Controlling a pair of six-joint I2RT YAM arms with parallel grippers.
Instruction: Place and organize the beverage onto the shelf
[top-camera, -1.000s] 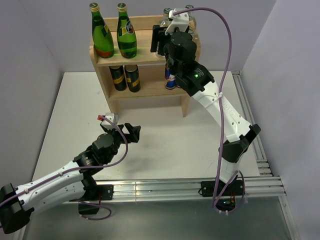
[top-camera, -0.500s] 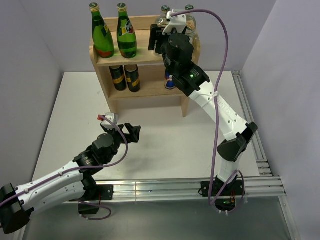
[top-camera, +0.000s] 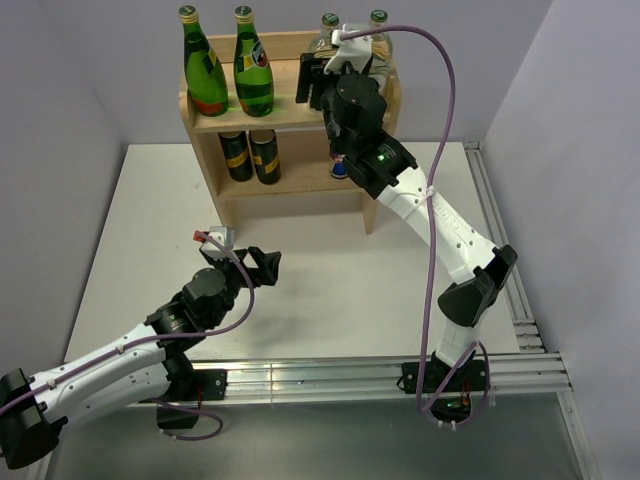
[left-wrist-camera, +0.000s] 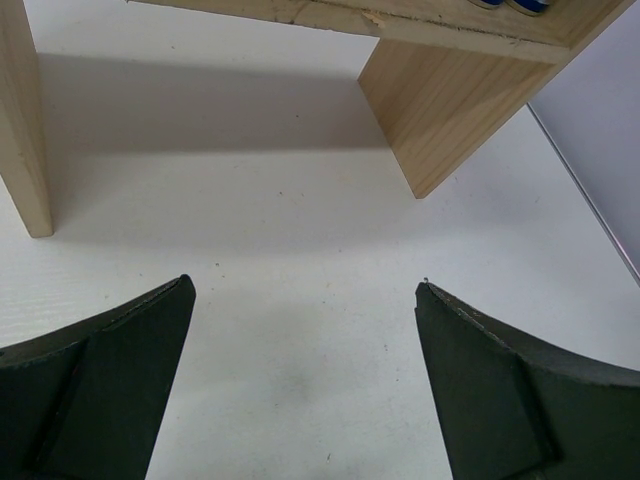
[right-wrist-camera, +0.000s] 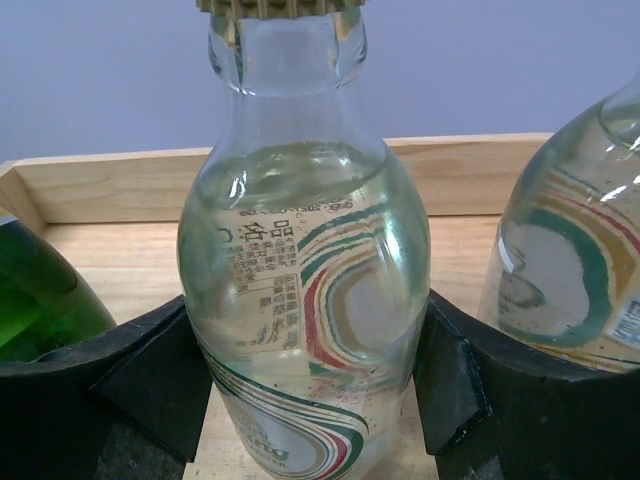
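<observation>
The light-wood two-tier shelf is judged nearly stocked: a clear glass bottle on top is clasped by the right gripper; the left gripper is held wide, empty.

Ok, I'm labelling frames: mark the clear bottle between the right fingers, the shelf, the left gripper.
clear bottle (right-wrist-camera: 300, 300): right wrist view, its belly.
shelf (top-camera: 285, 117): top external view, top board's front edge.
left gripper (left-wrist-camera: 303, 290): left wrist view, midway between fingertips.

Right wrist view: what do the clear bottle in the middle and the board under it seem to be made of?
The clear bottle with the striped label looks like glass: transparent, glossy, sharp highlights, though clear plastic cannot be excluded. The light shelf board looks like unpainted wood: visible grain, matte finish.
</observation>
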